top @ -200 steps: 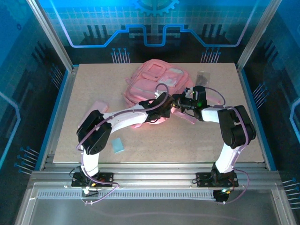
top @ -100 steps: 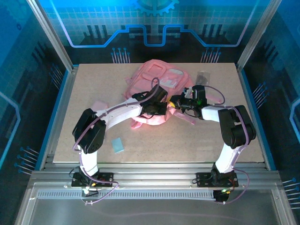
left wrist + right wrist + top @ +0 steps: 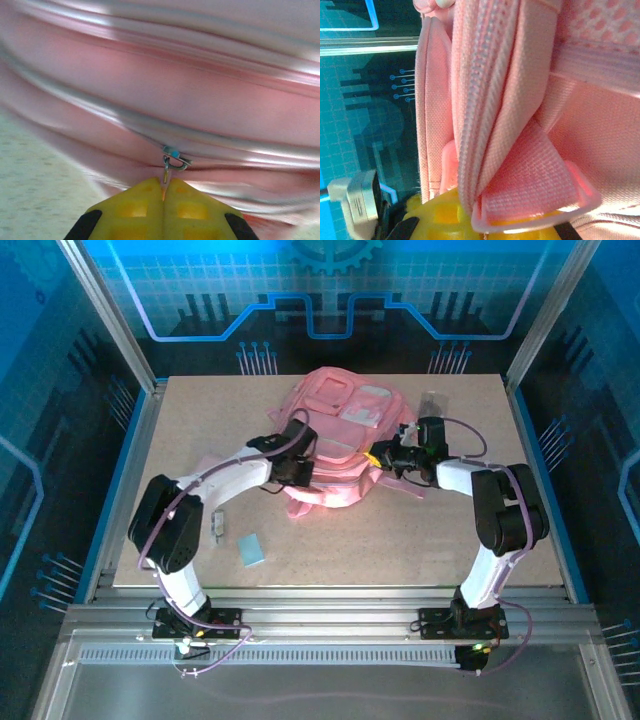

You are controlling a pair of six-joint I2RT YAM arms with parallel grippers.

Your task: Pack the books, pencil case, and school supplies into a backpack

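Note:
The pink backpack [image 3: 335,420] lies at the table's middle back. My left gripper [image 3: 297,468] is at its left side, yellow fingertips [image 3: 145,202] shut on the metal zip pull [image 3: 165,175] under the slider [image 3: 173,154]. My right gripper [image 3: 376,454] is at the backpack's right side, shut on a pink webbing strap [image 3: 535,175] beside a zip seam. The pale pink pencil case [image 3: 206,464] peeks out behind my left arm. A pale blue flat rectangle [image 3: 251,549] lies near the front left. A dark grey packet [image 3: 432,400] lies at the back right. The books are out of view.
A small grey-white item [image 3: 217,527] lies on the table left of the blue rectangle. Metal frame rails and blue panels enclose the table [image 3: 400,550] on three sides.
My left gripper has travelled left along the backpack's front edge to its left side, still shut on the zip pull. The right gripper has barely shifted.

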